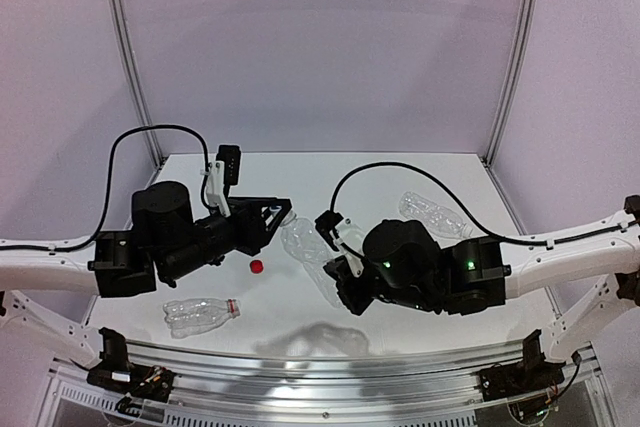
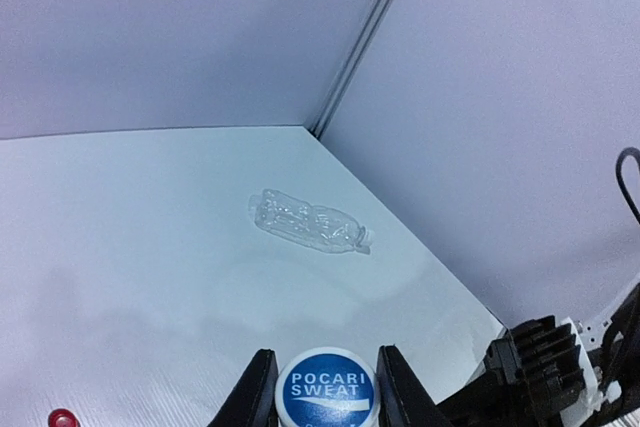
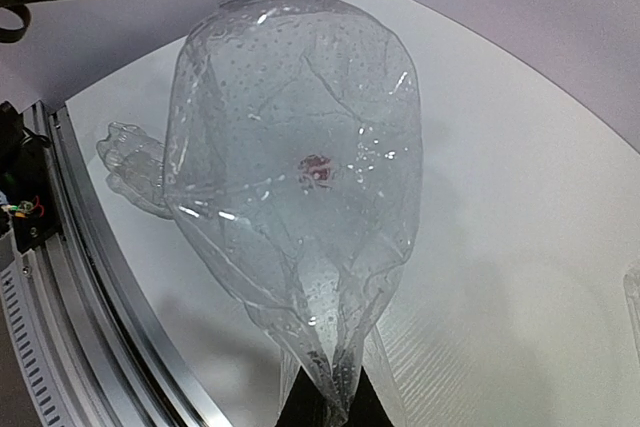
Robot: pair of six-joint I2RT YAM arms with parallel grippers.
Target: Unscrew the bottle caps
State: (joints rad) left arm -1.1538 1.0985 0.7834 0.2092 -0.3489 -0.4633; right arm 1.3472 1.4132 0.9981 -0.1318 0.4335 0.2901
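Note:
A crumpled clear bottle (image 1: 303,244) hangs between the two arms above the table. My right gripper (image 1: 338,272) is shut on its pinched base, seen from the right wrist as the bottle (image 3: 300,147) rising from the gripper (image 3: 328,399). My left gripper (image 2: 326,372) is shut on this bottle's cap (image 2: 326,389), white with a blue "POCARI SWEAT" top, a black finger (image 2: 255,395) on either side. In the top view the left gripper (image 1: 277,214) meets the bottle's neck. A loose red cap (image 1: 257,266) lies on the table below, also visible as the red cap (image 2: 62,417).
A clear bottle with a red neck ring (image 1: 201,313) lies near the front left. Another clear bottle (image 1: 435,215) lies at the back right, and the left wrist camera sees this bottle (image 2: 312,222). A metal rail (image 1: 330,362) runs along the near edge.

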